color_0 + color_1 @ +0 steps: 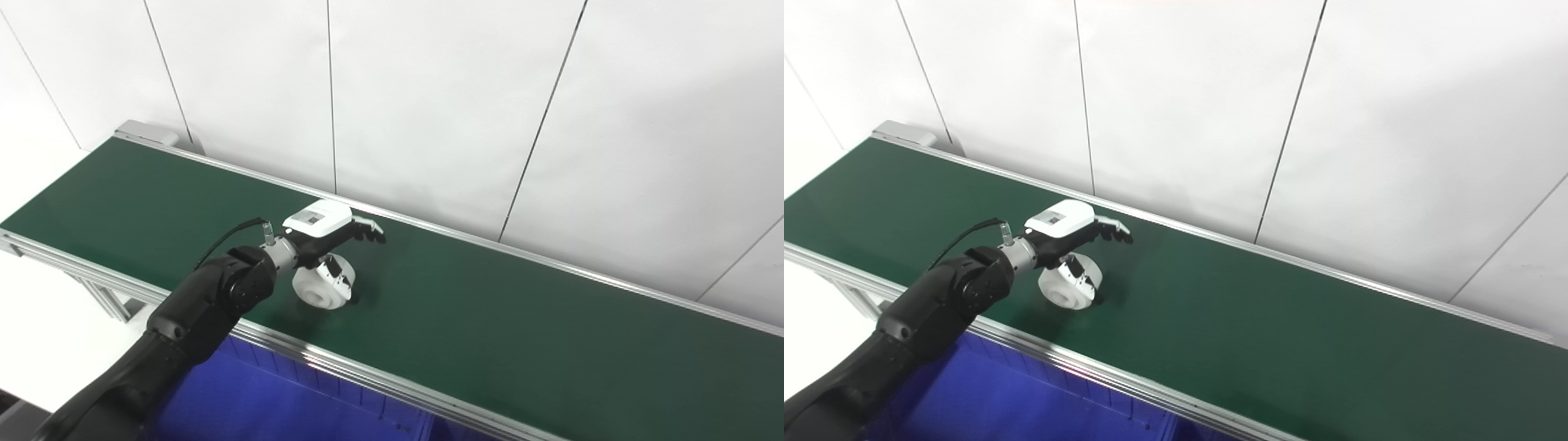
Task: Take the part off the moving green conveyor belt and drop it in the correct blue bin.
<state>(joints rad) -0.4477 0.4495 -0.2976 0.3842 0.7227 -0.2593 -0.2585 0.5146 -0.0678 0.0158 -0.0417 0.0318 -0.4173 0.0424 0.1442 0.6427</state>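
Part (320, 288) — a white round wheel-like piece with a hub facing the near side — sits on the green belt (490, 318), close to the belt's near rail and toward its left half. It looks tilted up on its edge rather than flat, though the exact lean is hard to read.

Left robot hand (327, 236) is directly over the part. Thumb (335, 274) reaches down across the part's upper right face and appears to touch it; the fingers (370, 229) stretch out forward, past the part toward the far rail, spread and not wrapped around anything. So the hand is unclenched — no real grasp on the part, at most thumb contact. White cover on the back of the hand faces up, with a small dark label on it. Black forearm (202, 306) comes in from the bottom left, crossing the near rail (367, 373), with a black cable looping off the wrist.

Right robot hand is out of both views.

Blue bin (275, 404) sits below the near rail, at the bottom edge, partly hidden by the arm; only its inner wall and floor show. Belt runs diagonally from upper left to lower right, aluminium rails both sides. White panelled wall (465, 92) behind the far rail.
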